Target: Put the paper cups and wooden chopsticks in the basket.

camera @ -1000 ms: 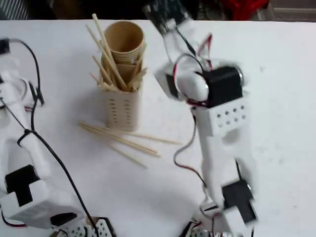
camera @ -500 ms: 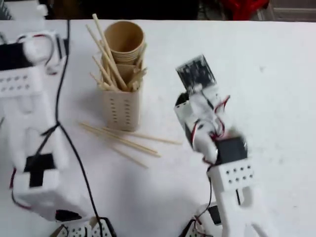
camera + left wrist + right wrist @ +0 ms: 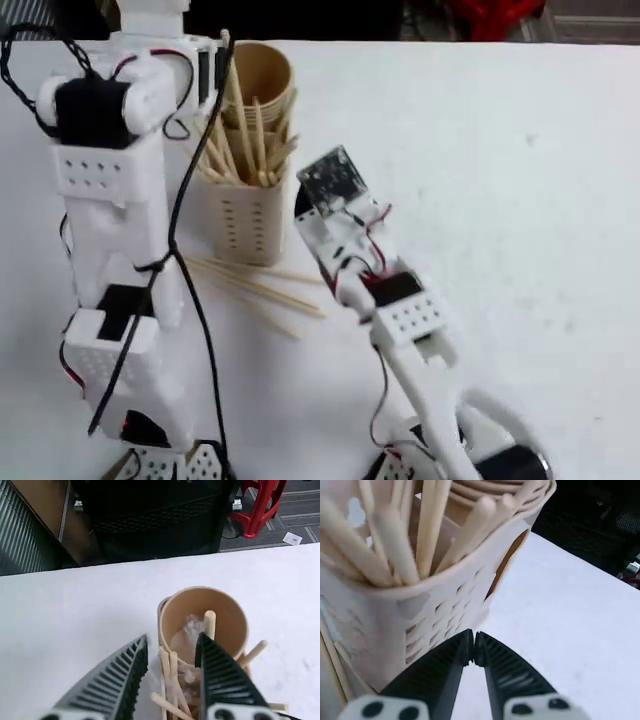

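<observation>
On the white tabletop (image 3: 520,150), seen from above, the basket (image 3: 248,225) stands holding stacked paper cups (image 3: 262,72) and wooden chopsticks (image 3: 245,150); several loose chopsticks (image 3: 265,290) lie just beside its base; from the left wrist, the left claw (image 3: 172,641) hangs spread over the cups; from the right wrist, the right claw (image 3: 472,644) sits pressed together, empty, near the basket's perforated wall.

The left arm (image 3: 110,230) stands along the 9 o'clock side of the high view, stretched from its base near 7 o'clock up toward 11 o'clock; the left gripper (image 3: 172,642) has its jaws spread apart. The right arm (image 3: 400,310) slants from 6 o'clock toward 11 o'clock, and the right gripper (image 3: 472,642) has its jaws pressed together, tips touching
</observation>
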Controlling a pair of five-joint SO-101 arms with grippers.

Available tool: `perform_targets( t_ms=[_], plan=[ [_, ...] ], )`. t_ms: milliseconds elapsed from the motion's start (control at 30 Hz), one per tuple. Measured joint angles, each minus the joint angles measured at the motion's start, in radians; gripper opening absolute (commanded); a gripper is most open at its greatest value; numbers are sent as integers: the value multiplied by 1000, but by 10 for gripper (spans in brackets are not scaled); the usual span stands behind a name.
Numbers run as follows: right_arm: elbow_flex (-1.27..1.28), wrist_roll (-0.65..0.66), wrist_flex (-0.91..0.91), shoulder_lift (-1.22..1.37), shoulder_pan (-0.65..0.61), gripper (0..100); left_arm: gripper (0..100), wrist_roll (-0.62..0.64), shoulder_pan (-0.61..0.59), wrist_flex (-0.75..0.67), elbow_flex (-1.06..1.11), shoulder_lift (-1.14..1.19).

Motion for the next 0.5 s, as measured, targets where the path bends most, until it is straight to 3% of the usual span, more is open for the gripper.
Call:
perform_targets(
  t_ms=[267, 367, 500],
  plan=[
    [-78, 0, 11, 117, 0, 17, 173, 3, -123, 34, -28, 0],
    [-84, 2, 104, 94, 11, 17, 173, 3, -163, 61, -32, -2],
    [-84, 2, 272, -34, 9, 17, 173, -37, -114, 66, 75, -77]
  ],
)
